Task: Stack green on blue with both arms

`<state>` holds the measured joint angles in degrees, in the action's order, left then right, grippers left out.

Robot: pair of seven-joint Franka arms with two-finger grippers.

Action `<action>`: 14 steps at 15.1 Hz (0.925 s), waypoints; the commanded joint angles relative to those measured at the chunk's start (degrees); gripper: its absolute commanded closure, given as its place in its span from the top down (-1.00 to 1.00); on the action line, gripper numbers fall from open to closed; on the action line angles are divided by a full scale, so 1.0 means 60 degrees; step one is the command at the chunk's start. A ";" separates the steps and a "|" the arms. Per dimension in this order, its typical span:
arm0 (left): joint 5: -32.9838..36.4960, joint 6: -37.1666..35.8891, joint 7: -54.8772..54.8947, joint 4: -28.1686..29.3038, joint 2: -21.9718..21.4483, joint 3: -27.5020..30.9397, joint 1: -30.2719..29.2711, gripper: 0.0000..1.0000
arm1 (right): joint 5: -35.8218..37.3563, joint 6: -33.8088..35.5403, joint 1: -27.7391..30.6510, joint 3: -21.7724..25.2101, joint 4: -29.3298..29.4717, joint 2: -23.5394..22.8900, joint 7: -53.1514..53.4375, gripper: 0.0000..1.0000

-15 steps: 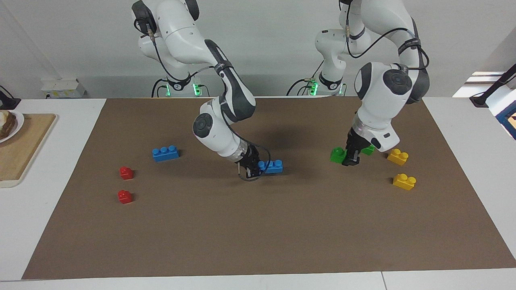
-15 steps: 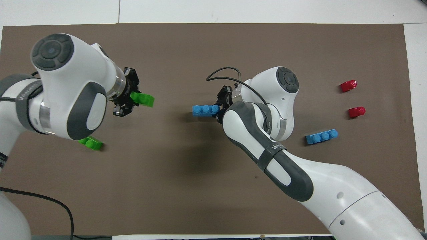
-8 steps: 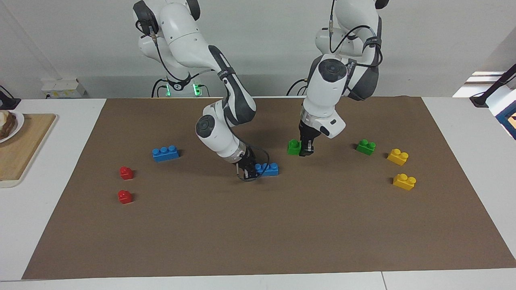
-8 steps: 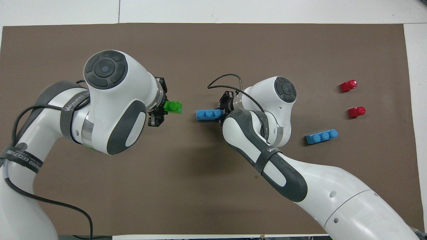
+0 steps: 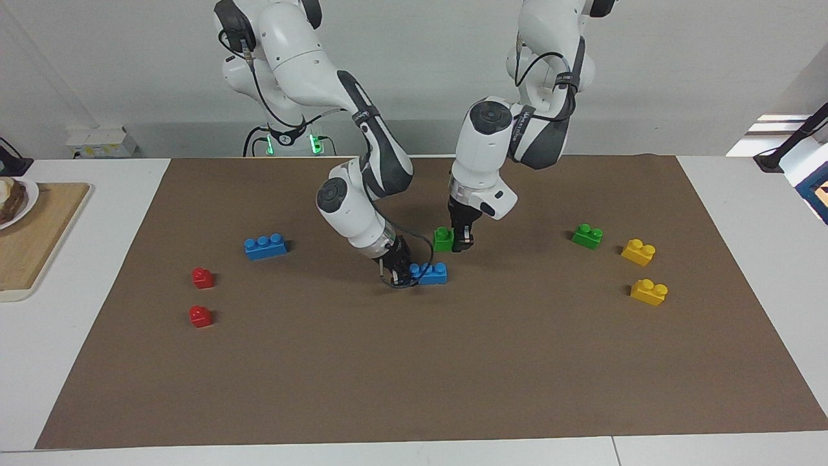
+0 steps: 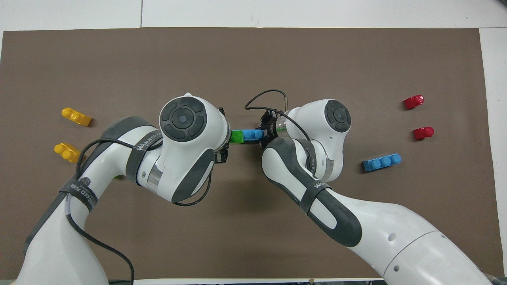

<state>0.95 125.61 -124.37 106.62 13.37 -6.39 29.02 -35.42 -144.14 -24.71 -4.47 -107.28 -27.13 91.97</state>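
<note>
**Green brick hangs just above one end of the blue brick**

The left gripper point(image 5: 461, 244) holds a green brick point(image 5: 443, 239) in the air, with its fingers closed on the brick's side. The right gripper point(image 5: 398, 272) is down low on the brown mat point(image 5: 414, 388), closed on one end of a blue brick point(image 5: 432, 273). Both bricks are near the middle of the mat, a bit closer to the front edge than to the robots' edge.

What matters now is the small gap. From the facing view, the green brick is above the blue brick's free end and not touching it yet. From overhead, the green brick point(image 6: 237, 136) covers that free end, and the blue brick point(image 6: 252, 135) shows two studs next to it. The blue brick's long side runs along the table, from one arm's end toward the other. The green brick seems to lie the same way, though the left arm hides most of it. So the next move is probably straight down, with the right gripper keeping the blue brick from sliding.

The green brick is small, bright and shiny, with round studs on top. The blue brick is longer, with three studs in a row.

Another blue brick point(image 5: 265, 246) and another green brick point(image 5: 587, 236) lie on the mat.
</note>
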 commanded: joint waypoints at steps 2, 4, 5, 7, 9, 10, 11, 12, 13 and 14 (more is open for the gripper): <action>0.0852 0.0641 -0.1213 -0.0250 0.0845 0.0157 0.0466 -1.00 | -0.0234 -0.0483 -0.0056 0.0056 -0.0342 -0.0107 -0.0270 -1.00; 0.0926 0.0802 -0.1245 -0.0251 0.0920 0.0157 0.0452 -1.00 | -0.0234 -0.0629 -0.0056 0.0056 -0.0429 -0.0093 -0.0270 -1.00; 0.0941 0.0875 -0.1245 -0.0237 0.0920 0.0157 0.0452 -1.00 | -0.0234 -0.0630 -0.0056 0.0056 -0.0430 -0.0093 -0.0270 -1.00; 0.1144 0.1065 -0.1245 -0.0237 0.1036 0.0157 0.0422 -1.00 | -0.0234 -0.0630 -0.0129 0.0056 -0.0430 -0.0093 -0.0270 -1.00; 0.1219 0.1242 -0.1245 -0.0207 0.1096 0.0157 0.0437 -1.00 | -0.0234 -0.0674 -0.0144 0.0056 -0.0430 -0.0093 -0.0270 -1.00; 0.1306 0.1286 -0.1216 -0.0193 0.1111 0.0157 0.0437 -1.00 | -0.0234 -0.0674 -0.0144 0.0056 -0.0430 -0.0093 -0.0270 -1.00; 0.1380 0.1359 -0.1215 -0.0193 0.1125 0.0157 0.0437 -1.00 | -0.0234 -0.0674 -0.0144 0.0056 -0.0430 -0.0093 -0.0270 -1.00; 0.1380 0.1374 -0.1215 -0.0178 0.1140 0.0157 0.0451 -1.00 | -0.0234 -0.0674 -0.0144 0.0056 -0.0430 -0.0093 -0.0270 -1.00; 0.1395 0.1418 -0.1215 -0.0163 0.1227 0.0157 0.0452 -1.00 | -0.0234 -0.0674 -0.0144 0.0056 -0.0430 -0.0093 -0.0270 -1.00; 0.1424 0.1418 -0.1215 -0.0163 0.1344 0.0157 0.0495 -1.00 | -0.0234 -0.0674 -0.0144 0.0056 -0.0430 -0.0093 -0.0270 -1.00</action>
<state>7.88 132.96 -130.62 106.00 19.31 -6.06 31.08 -35.49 -145.40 -24.99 -4.49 -108.02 -26.78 91.97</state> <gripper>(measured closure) 0.656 0.652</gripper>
